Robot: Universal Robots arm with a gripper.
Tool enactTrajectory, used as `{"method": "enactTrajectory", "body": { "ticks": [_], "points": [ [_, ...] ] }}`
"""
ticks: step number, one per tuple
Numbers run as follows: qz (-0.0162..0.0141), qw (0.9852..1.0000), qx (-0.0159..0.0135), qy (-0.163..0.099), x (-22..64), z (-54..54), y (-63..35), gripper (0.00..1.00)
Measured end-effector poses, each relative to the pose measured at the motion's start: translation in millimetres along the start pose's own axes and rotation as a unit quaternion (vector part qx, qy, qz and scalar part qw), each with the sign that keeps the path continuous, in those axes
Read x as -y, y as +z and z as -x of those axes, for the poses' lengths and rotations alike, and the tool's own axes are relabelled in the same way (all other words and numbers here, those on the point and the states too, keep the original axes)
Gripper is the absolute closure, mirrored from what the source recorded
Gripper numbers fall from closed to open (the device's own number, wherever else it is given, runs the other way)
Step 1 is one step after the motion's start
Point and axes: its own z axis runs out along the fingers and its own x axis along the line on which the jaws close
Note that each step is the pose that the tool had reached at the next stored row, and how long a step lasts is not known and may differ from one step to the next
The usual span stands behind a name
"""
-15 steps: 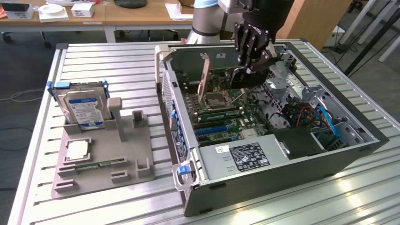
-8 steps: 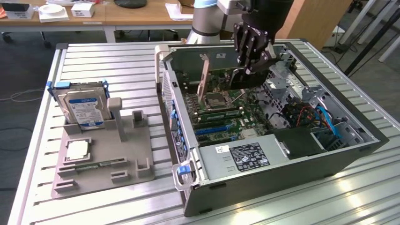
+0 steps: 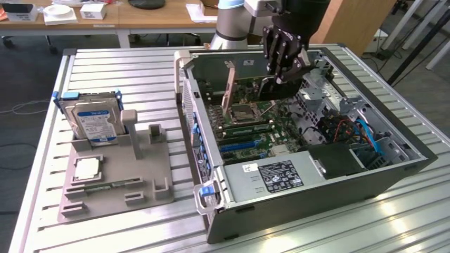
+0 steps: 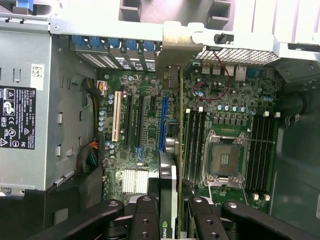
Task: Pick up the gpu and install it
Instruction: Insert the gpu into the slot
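Note:
My gripper (image 3: 285, 76) is inside the open computer case (image 3: 316, 195), shut on the gpu (image 3: 271, 90), a dark flat card held on edge over the motherboard (image 3: 253, 132). In the wrist view the gpu (image 4: 172, 165) runs edge-on between my fingers (image 4: 145, 215), its pale end bracket (image 4: 175, 45) against the case's rear wall. It lines up close beside the long blue slot (image 4: 162, 125). Whether its lower edge touches a slot I cannot tell.
A silver hard drive (image 3: 91, 118) with a blue-white label stands in a grey fixture (image 3: 119, 179) on the slatted table at the exterior view's left. The power supply (image 3: 277, 176) fills the case's near end. Cables and drive bays (image 3: 359, 137) crowd its right side.

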Motion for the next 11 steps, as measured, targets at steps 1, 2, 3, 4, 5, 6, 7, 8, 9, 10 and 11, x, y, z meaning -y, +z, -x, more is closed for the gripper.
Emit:
{"method": "enactTrajectory", "body": {
  "ticks": [1, 2, 3, 4, 5, 6, 7, 8, 9, 10, 11],
  "points": [
    [0.0000, 1.0000, 0.0000, 0.000, -0.1, 0.0, 0.2, 0.73],
    [-0.0001, 1.0000, 0.0002, 0.001, -0.4, 0.1, 0.7, 0.73],
    [-0.0001, 1.0000, 0.0001, 0.002, -0.6, 0.1, 1.2, 0.73],
    [0.0000, 1.0000, 0.0000, 0.002, -1.1, 0.1, 1.6, 0.73],
    [0.0000, 1.0000, 0.0000, 0.003, -1.2, 0.1, 2.2, 0.73],
    [0.0000, 1.0000, 0.0000, 0.005, -1.2, 0.2, 2.8, 0.73],
    [0.0000, 1.0000, 0.0000, 0.007, -1.1, 0.4, 3.3, 0.73],
    [0.0000, 1.0000, 0.0000, 0.009, -1.2, 0.8, 4.0, 0.73],
    [0.0000, 0.9999, 0.0000, 0.010, -1.2, 1.1, 4.9, 0.73],
    [0.0000, 0.9999, 0.0000, 0.012, -1.6, 1.2, 6.0, 0.73],
    [-0.0001, 0.9999, -0.0001, 0.014, -2.8, 1.2, 7.1, 0.73]
  ]
}}
